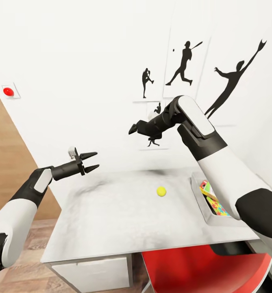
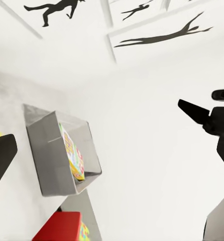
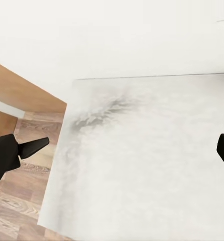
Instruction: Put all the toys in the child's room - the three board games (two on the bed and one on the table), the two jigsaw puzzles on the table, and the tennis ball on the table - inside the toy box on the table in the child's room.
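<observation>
L hand (image 1: 92,161) wide, empty | R hand (image 1: 135,129) wide, empty | tennis ball (image 1: 161,191) on table (image 1: 111,219)

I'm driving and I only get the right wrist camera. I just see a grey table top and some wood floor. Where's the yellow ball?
Observer: The head view has it. The tennis ball lies alone on the table, toward the wall side.
Operator: And where's the toy box?
Observer: The toy box sits at the table's right end, just right of the ball and apart from it.
Operator: Is anything in it?
Observer: Yes, colourful flat toys lie inside. I cannot tell how many.
Operator: What's my other arm doing?
Observer: The left tool is open and empty, above the table's far left corner.
</observation>
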Controlling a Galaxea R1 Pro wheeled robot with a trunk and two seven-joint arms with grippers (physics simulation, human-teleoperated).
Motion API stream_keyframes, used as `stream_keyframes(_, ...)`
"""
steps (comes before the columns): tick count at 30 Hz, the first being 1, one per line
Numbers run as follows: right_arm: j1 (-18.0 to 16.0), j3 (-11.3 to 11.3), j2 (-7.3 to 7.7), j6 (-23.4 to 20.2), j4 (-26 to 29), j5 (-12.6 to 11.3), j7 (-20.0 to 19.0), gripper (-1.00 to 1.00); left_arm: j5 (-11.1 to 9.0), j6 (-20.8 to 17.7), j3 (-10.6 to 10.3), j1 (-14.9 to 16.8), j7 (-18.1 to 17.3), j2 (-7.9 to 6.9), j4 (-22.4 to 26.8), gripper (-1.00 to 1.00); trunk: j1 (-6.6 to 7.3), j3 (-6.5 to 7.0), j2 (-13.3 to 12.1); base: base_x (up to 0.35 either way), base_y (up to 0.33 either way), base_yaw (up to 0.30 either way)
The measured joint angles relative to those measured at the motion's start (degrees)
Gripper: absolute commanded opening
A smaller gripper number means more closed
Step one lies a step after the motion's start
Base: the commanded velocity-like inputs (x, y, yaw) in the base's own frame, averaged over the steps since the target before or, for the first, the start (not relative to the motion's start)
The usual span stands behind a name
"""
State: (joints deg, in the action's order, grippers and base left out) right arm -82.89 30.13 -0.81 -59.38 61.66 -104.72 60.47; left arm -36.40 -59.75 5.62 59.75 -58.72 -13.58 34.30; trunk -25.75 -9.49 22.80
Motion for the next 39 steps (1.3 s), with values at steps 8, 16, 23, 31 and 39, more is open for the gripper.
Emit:
stream_keyframes(8, 0.15, 0.07, 0.03, -0.04, -0.17, 1.08, -0.05, 1.00, -0.02, 0.07, 0.01, -2.22, -0.08, -0.61, 0.07, 1.00, 0.00, 0.77, 0.00, 0.000, 0.000, 0.000)
stream_keyframes(16, 0.18, 0.00, -0.07, -0.25, -0.31, 5.51, -0.24, 1.00, -0.08, 0.09, -0.04, -3.30, -0.26, -1.72, 0.29, 1.00, 0.00, 1.53, 0.00, 0.000, 0.000, 0.000)
stream_keyframes(23, 0.18, -0.06, -0.18, -0.27, -0.33, 5.94, -0.25, 1.00, -0.08, 0.10, -0.07, -3.37, -0.68, -1.70, 0.34, 1.00, 0.00, 2.20, 0.00, 0.000, 0.000, 0.000)
stream_keyframes(31, 0.18, -0.09, -0.24, -0.27, -0.33, 5.98, -0.25, 1.00, -0.08, 0.10, -0.07, -3.38, -0.71, -1.72, 0.35, 1.00, 0.00, 2.97, 0.00, 0.000, 0.000, 0.026)
stream_keyframes(39, 0.18, -0.10, -0.19, -0.21, -0.33, 5.95, -0.18, 1.00, -0.08, 0.10, -0.07, -3.39, -0.71, -1.72, 0.36, 1.00, 0.00, 3.73, -0.01, 0.000, 0.000, 0.070)
